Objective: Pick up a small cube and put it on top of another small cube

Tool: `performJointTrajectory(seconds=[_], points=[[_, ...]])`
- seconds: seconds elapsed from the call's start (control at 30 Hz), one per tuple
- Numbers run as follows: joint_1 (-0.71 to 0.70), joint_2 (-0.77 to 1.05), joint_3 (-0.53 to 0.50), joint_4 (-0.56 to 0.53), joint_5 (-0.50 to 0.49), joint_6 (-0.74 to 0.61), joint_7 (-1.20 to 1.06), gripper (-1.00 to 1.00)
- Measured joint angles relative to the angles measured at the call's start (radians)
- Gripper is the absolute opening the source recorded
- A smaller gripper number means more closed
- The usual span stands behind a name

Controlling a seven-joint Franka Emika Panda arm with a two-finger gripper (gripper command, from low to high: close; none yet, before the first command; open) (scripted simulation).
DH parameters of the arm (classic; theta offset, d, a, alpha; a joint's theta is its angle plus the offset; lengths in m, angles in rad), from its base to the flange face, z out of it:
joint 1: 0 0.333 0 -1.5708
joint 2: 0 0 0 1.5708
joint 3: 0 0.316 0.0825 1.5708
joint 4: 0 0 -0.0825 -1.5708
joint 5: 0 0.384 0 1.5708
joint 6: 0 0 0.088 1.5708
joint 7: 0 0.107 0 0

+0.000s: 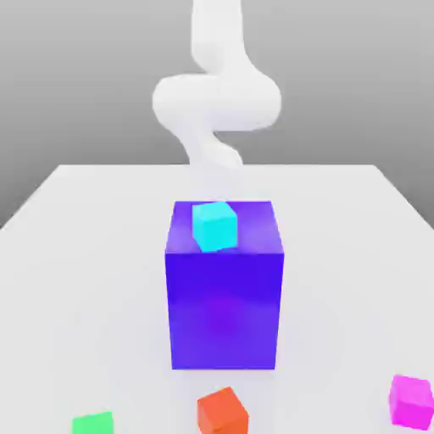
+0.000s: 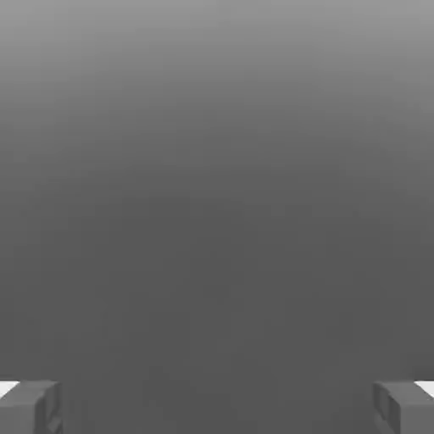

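Observation:
A small cyan cube (image 1: 214, 225) sits on top of a tall blue-violet block (image 1: 225, 305) in the middle of the white table. Three more small cubes lie near the table's front edge: a green cube (image 1: 93, 423) at the exterior view's left, an orange-red cube (image 1: 223, 412) in the middle and a magenta cube (image 1: 412, 400) at the right. The white arm (image 1: 216, 97) rises behind the block, well away from the cubes. In the hand view my gripper (image 2: 217, 408) is open, its grey fingertips (image 2: 30, 407) far apart with nothing between them, facing plain grey background.
The tall block stands between the arm and the three front cubes. The white table (image 1: 85, 254) stretches out on both sides of the block, with its far edge just behind it.

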Motion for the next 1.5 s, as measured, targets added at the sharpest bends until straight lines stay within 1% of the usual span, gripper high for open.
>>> performJointTrajectory(seconds=[0.3,0.6,0.77,0.97,1.1,1.13,1.33,1.4,1.5], points=[[0.151,0.333,0.0,0.007,0.045,0.097,-0.259,0.0],[0.267,0.659,0.047,0.014,0.059,0.193,-0.491,0.0],[0.322,0.84,0.074,0.018,0.025,0.247,-0.592,0.0],[0.373,1.057,0.102,0.023,-0.067,0.314,-0.671,0.0],[0.397,1.202,0.085,0.05,-0.101,0.413,-0.666,0.0],[0.4,1.229,0.081,0.056,-0.105,0.434,-0.664,-1.0],[0.402,1.243,0.079,0.059,-0.107,0.443,-0.662,-1.0],[0.398,1.208,0.085,0.051,-0.103,0.416,-0.666,-1.0],[0.387,1.11,0.099,0.03,-0.085,0.34,-0.678,-1.0]])
